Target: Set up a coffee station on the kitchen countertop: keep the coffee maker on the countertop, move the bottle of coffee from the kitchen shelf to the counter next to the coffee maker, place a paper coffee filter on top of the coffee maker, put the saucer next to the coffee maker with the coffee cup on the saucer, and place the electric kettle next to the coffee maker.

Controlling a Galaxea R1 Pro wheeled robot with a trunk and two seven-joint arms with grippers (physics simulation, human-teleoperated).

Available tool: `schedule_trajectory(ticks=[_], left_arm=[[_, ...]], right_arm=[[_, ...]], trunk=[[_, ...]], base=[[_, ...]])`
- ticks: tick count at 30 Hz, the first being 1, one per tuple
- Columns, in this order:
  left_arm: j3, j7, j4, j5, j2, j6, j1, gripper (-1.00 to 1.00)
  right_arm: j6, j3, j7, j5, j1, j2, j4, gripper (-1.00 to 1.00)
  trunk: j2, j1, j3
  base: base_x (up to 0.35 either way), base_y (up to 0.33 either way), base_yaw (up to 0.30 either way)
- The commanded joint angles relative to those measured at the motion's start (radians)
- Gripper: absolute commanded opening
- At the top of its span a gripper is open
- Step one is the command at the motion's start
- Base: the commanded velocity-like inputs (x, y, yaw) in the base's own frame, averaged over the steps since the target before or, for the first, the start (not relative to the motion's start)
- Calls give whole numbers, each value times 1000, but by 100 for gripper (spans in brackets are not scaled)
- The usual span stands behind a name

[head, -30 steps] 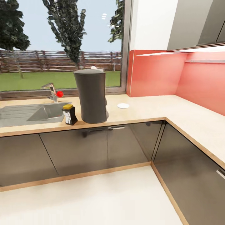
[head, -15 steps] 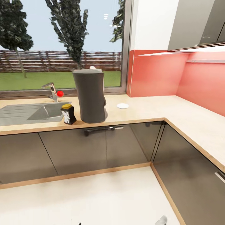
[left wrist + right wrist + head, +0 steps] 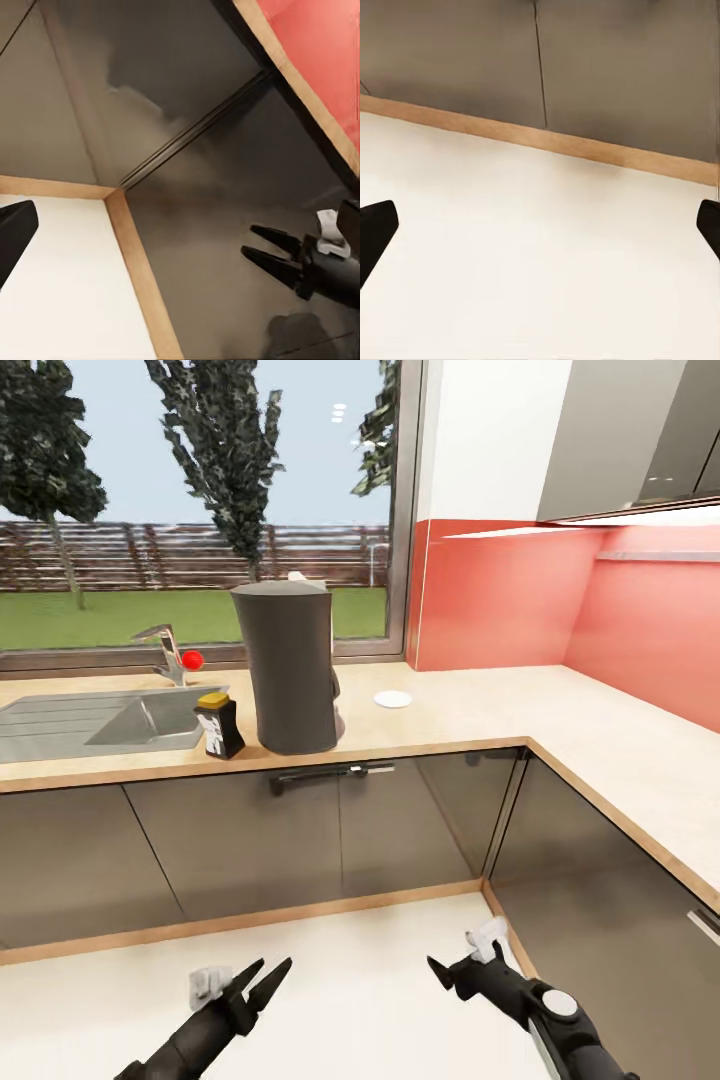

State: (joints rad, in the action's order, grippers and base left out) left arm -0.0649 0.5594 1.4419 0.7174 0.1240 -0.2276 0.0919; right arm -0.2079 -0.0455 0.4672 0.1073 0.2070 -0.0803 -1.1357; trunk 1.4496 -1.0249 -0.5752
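The coffee maker (image 3: 288,668) is found upright on the counter (image 3: 470,715), near its front edge and in front of the window (image 3: 200,500). A small white object is seen at its top, too small to be identified. The bottle of coffee (image 3: 221,726) is set just beside the maker, on the sink side, its yellow lid uppermost. The saucer (image 3: 393,699) lies flat on the counter on the maker's other side, apart from it and nearer the red wall (image 3: 500,595). The steel sink (image 3: 90,722) with its tap (image 3: 165,651) is let into the counter beyond the bottle.

Glossy dark cabinets (image 3: 300,830) are noted below the counter, above a pale floor (image 3: 350,980).

The left claw (image 3: 258,981) is held low over the floor, its two fingers spread apart and nothing between them. The right claw (image 3: 447,972) is likewise held low over the floor near the cabinet corner; in the left wrist view it (image 3: 264,247) is seen with its fingers parted and nothing gripped. Both claws are well apart from everything on the counter.
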Motion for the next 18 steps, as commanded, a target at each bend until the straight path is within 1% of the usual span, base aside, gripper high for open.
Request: schedule_trajectory(ticks=[1, 2, 3, 4, 5, 6, 7, 8, 10, 11, 13, 14, 15, 17, 18], left_arm=[[-1, -17, 26, 10, -10, -25, 0, 100], [-1, -30, 45, 10, -23, -42, 0, 100], [-2, -48, 72, 11, -50, -82, -1, 100], [-2, -55, 82, 11, -66, -104, -4, 100], [-2, -71, 101, 11, -123, -172, -28, 100], [-2, -82, 110, 10, -189, -228, -79, 100], [-3, -92, 115, 10, -237, -272, -137, 100], [-5, -103, 117, 10, -261, -300, -179, 100], [-14, -122, 118, 10, -283, -325, -220, 100], [-33, -151, 118, 10, -299, -343, -259, 100], [-60, -189, 119, 11, -299, -354, -298, 100], [-88, -229, 119, 11, -299, -361, -340, 100], [-120, -292, 119, 12, -299, -370, -434, 100], [-134, -335, 114, 13, -299, -390, -534, 100], [-136, -347, 112, 13, -299, -398, -560, 100]], right_arm=[[-32, 0, 8, 8, 0, -1, -43, 100], [-59, -1, 10, 6, 1, -1, -81, 100], [-113, -1, 14, 3, 5, 0, -156, 100], [-141, -1, 15, 2, 12, -1, -193, 100], [-231, -1, 18, 0, 49, -2, -283, 100], [-323, -1, 19, 0, 118, -8, -336, 100], [-404, 1, 21, 0, 196, -22, -363, 100], [-458, 1, 21, 0, 251, -41, -373, 100], [-511, 2, 22, 0, 310, -63, -379, 100], [-562, 2, 22, 0, 371, -85, -384, 100], [-608, 2, 22, 1, 429, -106, -386, 100], [-650, 2, 21, 1, 484, -126, -388, 100], [-720, 2, 21, 5, 589, -158, -387, 100], [-763, 2, 20, 9, 682, -174, -376, 100], [-768, 2, 20, 10, 704, -177, -371, 100]], trunk=[[0, 0, -1], [0, 0, -1], [0, 0, -1], [0, 0, -1], [0, 0, -1], [0, 0, -1], [0, 0, -1], [0, 0, -1], [0, 0, -1], [0, 0, -1], [0, 0, -1], [0, 0, -1], [0, 0, -1], [0, 0, -1], [0, 0, -1]], base=[[0, 0, 0], [0, 0, 0], [0, 0, 0], [0, 0, 0], [0, 0, 0], [0, 0, 0], [0, 0, 0], [0, 0, 0], [0, 0, 0], [0, 0, 0], [0, 0, 0], [0, 0, 0], [0, 0, 0], [0, 0, 0], [0, 0, 0]])
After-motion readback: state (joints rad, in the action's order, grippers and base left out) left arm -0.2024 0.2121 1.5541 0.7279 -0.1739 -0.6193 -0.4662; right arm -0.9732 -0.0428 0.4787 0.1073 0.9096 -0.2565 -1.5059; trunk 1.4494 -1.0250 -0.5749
